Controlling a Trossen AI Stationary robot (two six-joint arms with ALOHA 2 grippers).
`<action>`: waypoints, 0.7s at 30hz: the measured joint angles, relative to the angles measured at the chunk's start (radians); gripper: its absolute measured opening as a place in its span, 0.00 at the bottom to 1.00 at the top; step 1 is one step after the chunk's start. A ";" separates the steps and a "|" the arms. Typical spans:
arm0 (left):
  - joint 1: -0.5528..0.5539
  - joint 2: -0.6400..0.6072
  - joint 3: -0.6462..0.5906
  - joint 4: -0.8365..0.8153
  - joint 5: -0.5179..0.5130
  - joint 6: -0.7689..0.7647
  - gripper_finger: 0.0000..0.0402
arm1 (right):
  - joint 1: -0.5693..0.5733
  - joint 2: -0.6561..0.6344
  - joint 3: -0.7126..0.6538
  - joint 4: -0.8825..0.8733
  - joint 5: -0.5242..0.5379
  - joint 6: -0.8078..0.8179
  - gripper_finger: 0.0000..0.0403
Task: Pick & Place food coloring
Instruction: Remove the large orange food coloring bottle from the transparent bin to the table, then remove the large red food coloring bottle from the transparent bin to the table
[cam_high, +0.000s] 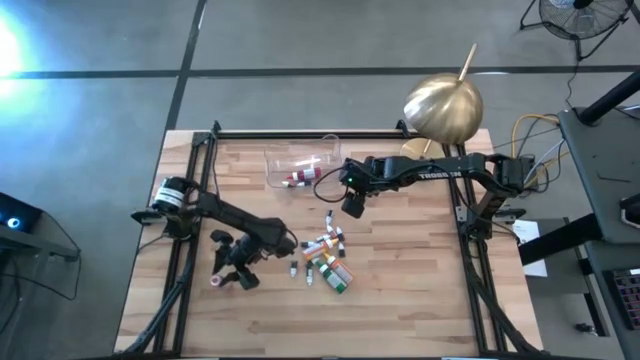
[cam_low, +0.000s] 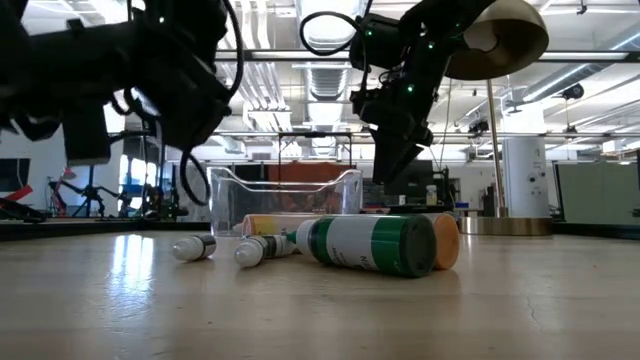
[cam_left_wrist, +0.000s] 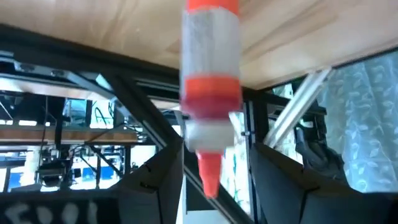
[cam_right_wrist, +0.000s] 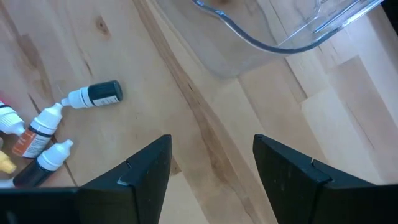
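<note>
My left gripper (cam_high: 224, 276) (cam_left_wrist: 214, 155) is near the table's left front, part open by one food coloring bottle (cam_left_wrist: 210, 81) with a pale body, an orange-red band and a pointed orange-red cap. Several more food coloring bottles (cam_high: 327, 260) lie on their sides in a loose heap at mid-table; the low view shows a green one (cam_low: 370, 245) and an orange one (cam_low: 447, 241). A red bottle (cam_high: 298, 178) lies in the clear plastic tray (cam_high: 285, 158) at the far side. My right gripper (cam_high: 352, 206) (cam_right_wrist: 211, 168) hovers open between tray and heap, with nothing between its fingers. My left gripper has its two fingers (cam_left_wrist: 163, 177) apart, with a gap between them and the bottle's cap end (cam_left_wrist: 208, 158). The cap points back toward the wrist and the body sticks out past the fingertips, along the fingers. In the high view the bottle (cam_high: 215, 281) looks clear of the wood.
A dark bottle (cam_right_wrist: 99, 94) lies apart from the heap, toward the tray. Two small white-capped bottles (cam_low: 195, 247) (cam_low: 256, 250) lie at the heap's near side. Black frame rails (cam_high: 195, 170) run along the table's left and right edges. A brass lamp shade (cam_high: 443, 105) hangs over the far right corner.
</note>
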 joint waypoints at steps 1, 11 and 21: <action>0.001 -0.002 0.012 0.000 0.000 0.004 0.39 | 0.000 0.000 0.000 0.000 0.000 0.000 0.54; 0.010 -0.002 0.037 0.003 -0.066 -0.002 0.39 | 0.000 0.000 0.000 0.000 0.000 0.001 0.54; 0.045 -0.002 0.059 0.076 -0.292 -0.050 0.39 | 0.000 0.000 0.000 -0.003 -0.001 -0.018 0.54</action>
